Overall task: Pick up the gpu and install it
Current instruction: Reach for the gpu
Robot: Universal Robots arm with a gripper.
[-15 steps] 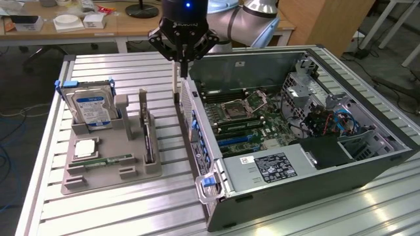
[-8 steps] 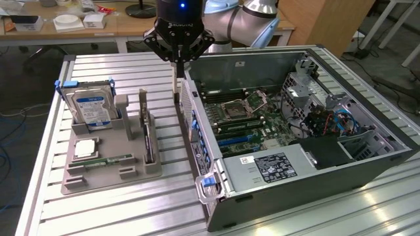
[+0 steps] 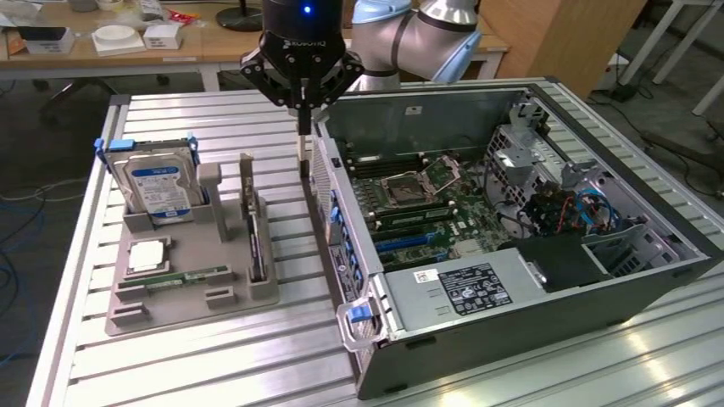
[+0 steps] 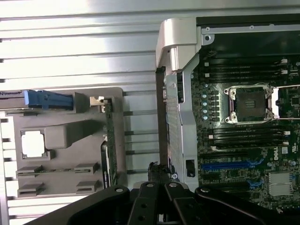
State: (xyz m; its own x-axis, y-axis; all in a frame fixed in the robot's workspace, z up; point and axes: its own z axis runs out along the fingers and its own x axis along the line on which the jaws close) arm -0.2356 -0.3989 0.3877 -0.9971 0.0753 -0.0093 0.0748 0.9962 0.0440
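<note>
Grey ribbed metal bench [image 3: 226, 119] [image 4: 70, 47] carries two items: a moulded grey parts tray [image 3: 192, 297] [image 4: 65, 187] on the exterior view's left, and an open tower computer case [image 3: 509, 339] [image 4: 176, 42] lying on its side on the exterior view's right. The two sit near each other, with a strip of bare bench between them.

Gpu [image 3: 257, 242] [image 4: 111, 140]: seated in the tray. It stands on its long edge in the slot along the tray side nearest the case. Its silvery end bracket is at the far end from the exterior camera. Nothing grips it.

Hand [image 3: 302, 125] [image 4: 158, 185]: fingers fully closed, tip against tip. Nothing can be made out between them. It hangs point-down above the gap between tray and case, near the case's far corner. It is beside the bracket end of the gpu, and higher.

Other tray contents: a hard drive [image 3: 158, 186] with a blue-white label, upright in a blue-edged carrier at the far end. A square processor chip [image 3: 147, 254] [image 4: 33, 143] lies flat, and a slim green memory stick [image 3: 181, 277] lies just beside it.

Case interior: motherboard [image 3: 442, 203] [image 4: 243, 154] exposed, with the processor socket [image 3: 405, 188] [image 4: 248, 104] uncovered and blue expansion slots visible. A blue-tipped handle [image 3: 359, 314] projects from the near corner.
</note>
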